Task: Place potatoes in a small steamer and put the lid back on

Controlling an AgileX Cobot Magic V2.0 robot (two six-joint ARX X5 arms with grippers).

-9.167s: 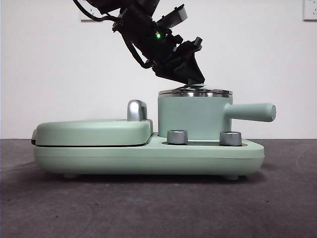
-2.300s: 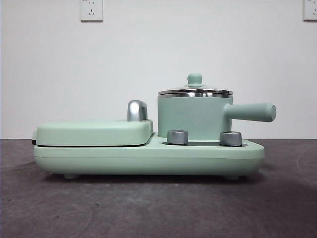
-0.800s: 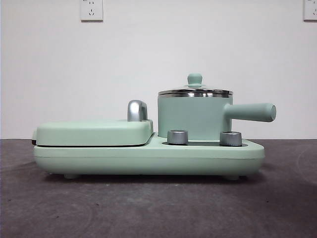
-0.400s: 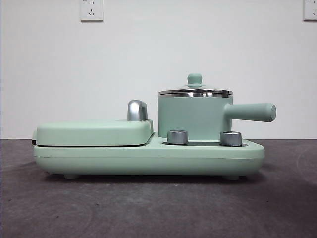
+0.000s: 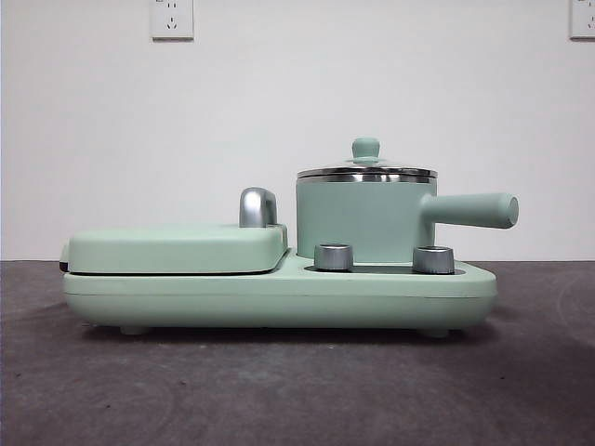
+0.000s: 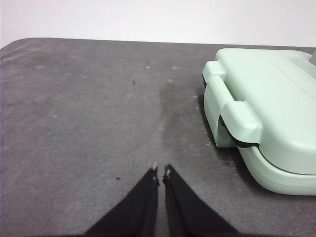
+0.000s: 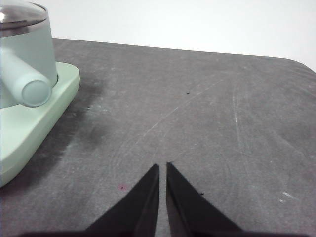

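The small steamer (image 5: 364,218), a mint-green pot with a steel rim and a side handle (image 5: 472,210), stands on the right half of the mint-green appliance base (image 5: 279,293). The lid (image 5: 365,170) rests on the pot, its knob upright. The right wrist view catches the same pot (image 7: 22,54) and lid (image 7: 19,15) from the handle end. No potatoes show in any view. My left gripper (image 6: 161,172) is shut over bare table, apart from the griddle end. My right gripper (image 7: 163,168) is shut over bare table, well away from the pot's handle. Neither arm appears in the front view.
A flat mint-green griddle cover (image 5: 177,246) with a chrome handle (image 5: 257,206) takes the left half of the base. Two steel knobs (image 5: 334,256) sit on the front of the base. The cover's latch end (image 6: 237,121) lies near my left gripper. A dark grey tabletop (image 5: 297,390) surrounds the appliance.
An arm that was at the lid's knob 11 seconds ago has left the front view. Over the last few seconds nothing has moved.
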